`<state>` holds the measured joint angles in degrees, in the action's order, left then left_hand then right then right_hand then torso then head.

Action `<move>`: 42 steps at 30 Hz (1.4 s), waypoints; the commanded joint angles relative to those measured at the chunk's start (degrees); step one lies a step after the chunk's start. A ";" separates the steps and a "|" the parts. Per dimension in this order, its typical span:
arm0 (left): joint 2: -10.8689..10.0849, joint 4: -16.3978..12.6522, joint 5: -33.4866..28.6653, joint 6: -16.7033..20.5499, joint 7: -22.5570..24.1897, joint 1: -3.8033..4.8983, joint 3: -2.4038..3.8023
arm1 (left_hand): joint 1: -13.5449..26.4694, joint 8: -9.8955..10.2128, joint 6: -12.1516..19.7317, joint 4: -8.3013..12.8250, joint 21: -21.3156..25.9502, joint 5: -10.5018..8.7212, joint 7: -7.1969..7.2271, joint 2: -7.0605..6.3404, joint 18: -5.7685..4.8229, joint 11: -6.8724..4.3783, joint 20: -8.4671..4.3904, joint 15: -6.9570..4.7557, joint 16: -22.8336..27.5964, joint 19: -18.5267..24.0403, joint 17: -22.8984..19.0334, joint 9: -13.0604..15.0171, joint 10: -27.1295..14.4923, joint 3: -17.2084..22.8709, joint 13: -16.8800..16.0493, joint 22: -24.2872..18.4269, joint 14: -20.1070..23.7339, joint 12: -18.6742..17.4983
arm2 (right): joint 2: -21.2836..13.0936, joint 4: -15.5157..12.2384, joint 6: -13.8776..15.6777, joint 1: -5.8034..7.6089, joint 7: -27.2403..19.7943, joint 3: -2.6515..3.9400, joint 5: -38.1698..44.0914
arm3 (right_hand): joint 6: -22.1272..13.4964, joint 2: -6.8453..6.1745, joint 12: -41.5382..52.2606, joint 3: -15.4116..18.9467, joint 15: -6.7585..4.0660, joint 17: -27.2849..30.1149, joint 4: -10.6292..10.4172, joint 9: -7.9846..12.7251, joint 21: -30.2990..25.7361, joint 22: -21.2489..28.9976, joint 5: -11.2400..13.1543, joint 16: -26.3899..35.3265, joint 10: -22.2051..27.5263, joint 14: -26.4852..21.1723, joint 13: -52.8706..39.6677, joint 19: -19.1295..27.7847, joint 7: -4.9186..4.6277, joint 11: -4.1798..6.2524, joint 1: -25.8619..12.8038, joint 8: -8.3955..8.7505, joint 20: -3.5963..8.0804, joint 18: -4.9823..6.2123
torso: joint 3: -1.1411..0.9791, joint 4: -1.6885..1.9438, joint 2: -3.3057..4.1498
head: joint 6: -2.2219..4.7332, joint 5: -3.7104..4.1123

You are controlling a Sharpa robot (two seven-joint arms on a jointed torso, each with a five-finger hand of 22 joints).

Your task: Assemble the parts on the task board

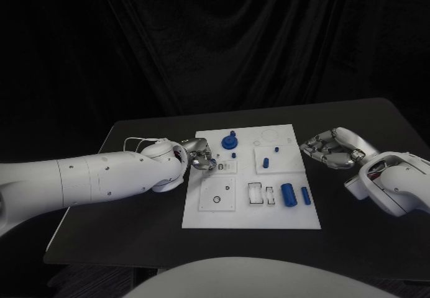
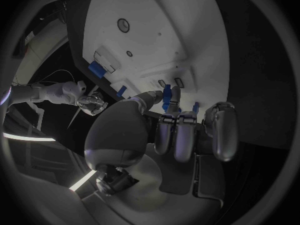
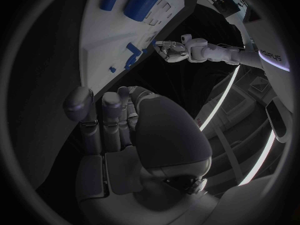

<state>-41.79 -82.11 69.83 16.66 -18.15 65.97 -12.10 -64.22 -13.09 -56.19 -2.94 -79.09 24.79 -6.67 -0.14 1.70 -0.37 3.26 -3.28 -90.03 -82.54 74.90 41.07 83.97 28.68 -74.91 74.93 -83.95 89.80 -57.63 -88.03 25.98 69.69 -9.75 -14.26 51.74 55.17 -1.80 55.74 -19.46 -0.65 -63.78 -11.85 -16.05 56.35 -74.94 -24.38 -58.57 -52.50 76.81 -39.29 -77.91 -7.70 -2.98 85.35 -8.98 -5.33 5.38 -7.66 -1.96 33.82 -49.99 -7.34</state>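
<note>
The white task board (image 1: 202, 214) lies in the middle of the black table. My left hand (image 1: 199, 158) is at the board's left edge and pinches a small blue part (image 1: 212, 165), which shows at the fingertips in the left wrist view (image 2: 166, 96). A blue round part with a peg (image 1: 230, 142) stands at the board's far side. A blue peg (image 1: 266, 162) stands further right. A thick blue cylinder (image 1: 288, 194) and a thinner one (image 1: 306, 195) lie near the board's right edge. My right hand (image 1: 333, 149) hovers off the board's right side, fingers curled in, holding nothing (image 3: 109, 117).
Several empty slots and holes (image 1: 218, 199) mark the board's near left half. Bare black table (image 1: 358, 230) surrounds the board. A black curtain hangs behind the table.
</note>
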 commanded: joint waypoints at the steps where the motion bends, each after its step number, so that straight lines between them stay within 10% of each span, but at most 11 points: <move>1: 0.30 -0.06 -4.62 1.47 -0.64 -0.21 0.04 | 0.32 -0.02 -3.57 0.08 0.41 0.07 3.33 -0.03 1.22 -0.46 -0.39 -0.40 0.03 -0.05 15.10 0.02 6.03 0.46 -15.09 11.04 -6.05 0.20 | 0.00 -0.07 0.04 -0.11 0.86 0.04 0.03 | -0.22 -0.11 -0.17 -0.15 -0.12 0.05 0.01 -0.05 -0.20 -6.75 -0.30 0.27 0.37 -0.40 0.09 0.33 0.15 -0.07 0.62 -0.35 0.04 0.92 | -0.07 0.11 0.02 | -0.01 0.30; 42: 3.19 2.36 -8.52 1.84 1.33 -2.16 0.04 | 1.03 0.42 -3.53 0.35 1.51 -0.36 3.36 0.14 1.45 -0.53 -0.52 -0.51 0.03 0.40 15.10 0.23 6.03 1.50 -15.09 10.68 -6.05 0.20 | -0.03 -0.13 -0.20 -0.11 1.12 0.04 0.03 | -0.26 -0.03 -0.28 -0.35 -0.12 0.10 0.24 -0.09 -0.33 -6.72 -0.44 0.33 0.49 -0.44 0.24 0.39 0.12 -0.10 0.80 -0.36 0.04 0.94 | -0.01 0.08 0.04 | -0.01 0.46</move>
<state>-38.85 -79.76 62.11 19.78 -17.50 64.31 -11.83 -63.06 -12.86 -56.33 -2.61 -77.77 24.40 -6.75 -0.65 2.63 -0.56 3.04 -3.27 -90.03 -82.32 74.90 41.32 84.17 29.92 -74.91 74.92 -83.95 89.79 -57.59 -88.06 25.98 69.69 -9.49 -14.26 51.74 55.17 -2.05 55.74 -19.63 -0.65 -63.73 -11.69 -16.08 56.36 -74.92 -24.62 -58.57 -52.50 76.81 -39.15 -77.91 -7.70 -2.98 85.59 -8.98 -5.33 5.37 -7.69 -1.85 33.87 -49.99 -6.83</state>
